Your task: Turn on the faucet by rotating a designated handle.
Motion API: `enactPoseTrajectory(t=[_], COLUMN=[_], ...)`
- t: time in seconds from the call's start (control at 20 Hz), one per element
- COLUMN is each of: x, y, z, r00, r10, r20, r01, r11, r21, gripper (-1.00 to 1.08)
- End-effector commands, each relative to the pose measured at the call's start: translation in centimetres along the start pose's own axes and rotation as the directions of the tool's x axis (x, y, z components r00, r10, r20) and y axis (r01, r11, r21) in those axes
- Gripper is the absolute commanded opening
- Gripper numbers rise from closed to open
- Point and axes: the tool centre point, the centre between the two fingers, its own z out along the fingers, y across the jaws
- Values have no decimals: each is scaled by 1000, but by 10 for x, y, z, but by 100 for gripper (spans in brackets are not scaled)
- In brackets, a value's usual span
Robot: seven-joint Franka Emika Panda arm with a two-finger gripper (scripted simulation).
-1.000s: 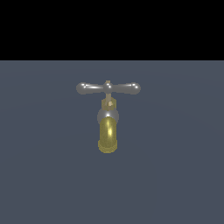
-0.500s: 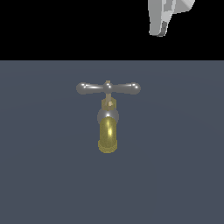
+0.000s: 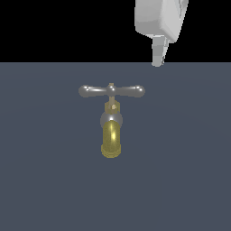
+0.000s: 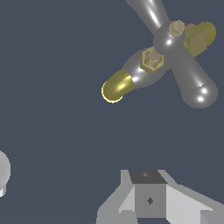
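Item: white boxy parallel-jaw gripper point(image 3: 157, 57) — hangs in ext. view's upper right, one pale finger point(image 3: 159, 53) showing below the housing; second finger not distinguishable, wrist view shows only one grey finger base, so spread or pressed together: cannot tell; holds nothing, touches nothing.

Item: slim grey metallic crossbar handle point(image 3: 112, 91) w/ rounded bulbous ends and small brass centre knob; lies below the claw and toward ext. view's left, apart from it; long axis runs level, left-right across ext. view; its right-hand bulb point(image 3: 138, 91) is the nearer end, approx. under the finger but offset left.

Item: small faucet point(image 3: 111, 131) — shiny gold-yellow curved spout, grey collar, brass stem; stands mid-scene on a flat dark slate-grey surface point(image 3: 45, 180), spout mouth pointing toward ext. camera, crossways to the bar.

Judgement: approach stage, handle untouched; next move prob. calls for descent beside the nearer bulb, then a sideways push to swing the bar about its stem — contact too near the centre knob would give poor leverage.
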Motion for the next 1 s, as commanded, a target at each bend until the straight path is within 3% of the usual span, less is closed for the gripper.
enactPoseTrajectory(t=[0.0, 0.35, 0.95], x=[3, 13, 34], y=[8, 28, 51], z=[11, 41, 83], r00=[998, 979, 915], r10=[-57, -205, -405], r20=[1, 3, 1], r01=[57, 205, 404], r11=[998, 979, 914], r21=[0, 4, 11], gripper=[-100, -100, -100])
